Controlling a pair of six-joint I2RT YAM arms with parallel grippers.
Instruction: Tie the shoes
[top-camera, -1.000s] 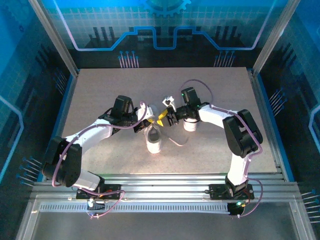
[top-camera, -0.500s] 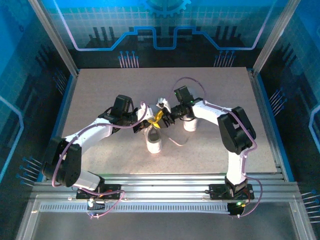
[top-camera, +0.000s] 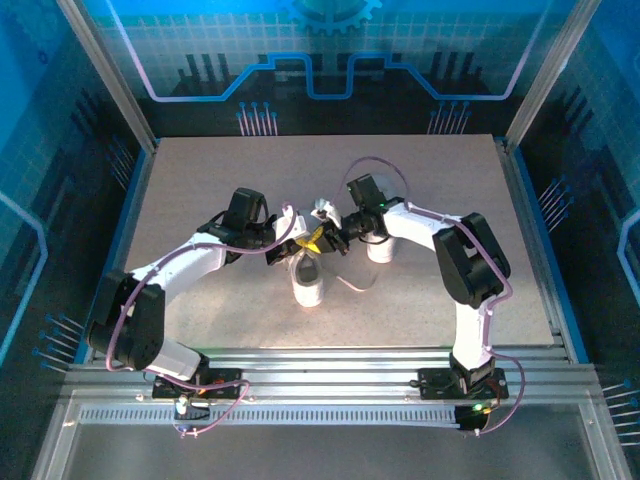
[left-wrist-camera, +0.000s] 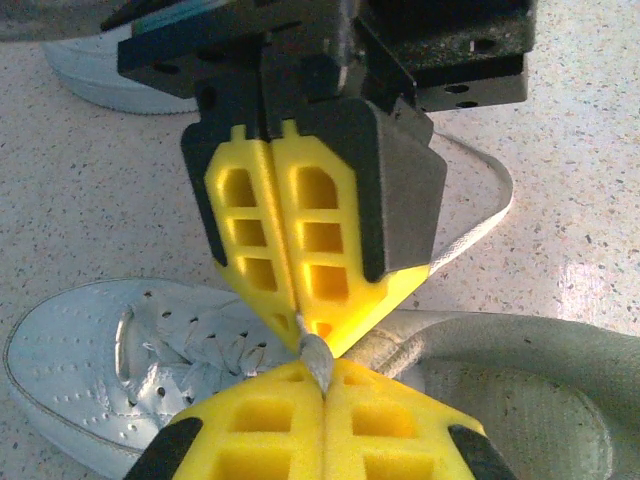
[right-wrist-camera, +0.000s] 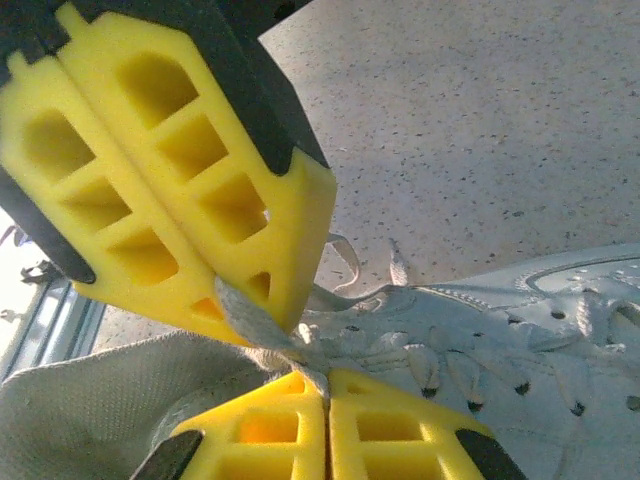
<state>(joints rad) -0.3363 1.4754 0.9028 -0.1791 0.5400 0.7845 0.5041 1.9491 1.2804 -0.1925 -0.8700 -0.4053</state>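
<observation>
Speckled beige counter (top-camera: 200, 180), set inside a blue-lit enclosure (top-camera: 350, 60) with aluminium framing.

Change noted: within the last second the right gripper (top-camera: 327, 238) has closed in on the left gripper (top-camera: 290, 248) and gone from about half open to nearly shut. Both wrist views show the two sets of yellow pads meeting tip to tip, with a flat pale lace (left-wrist-camera: 314, 358) pinched at the junction. The left gripper is unchanged and stays clamped tight on that lace.

Position of work: the near sneaker (top-camera: 308, 282) lies directly beneath both grippers, its perforated upper just below the fingertips. The second sneaker (top-camera: 380, 250) rests under the right arm, just behind the right gripper. A slack loop (top-camera: 352, 284) of lace trails on the counter on the right gripper's side of the near sneaker.

Judgement: both arms now hold lace at one point, which suits a handover or the start of a cross-and-pull. No knot is formed, so the task looks to be at an early stage. Whether the right gripper caught the same strand or a neighbouring one cannot be determined.
</observation>
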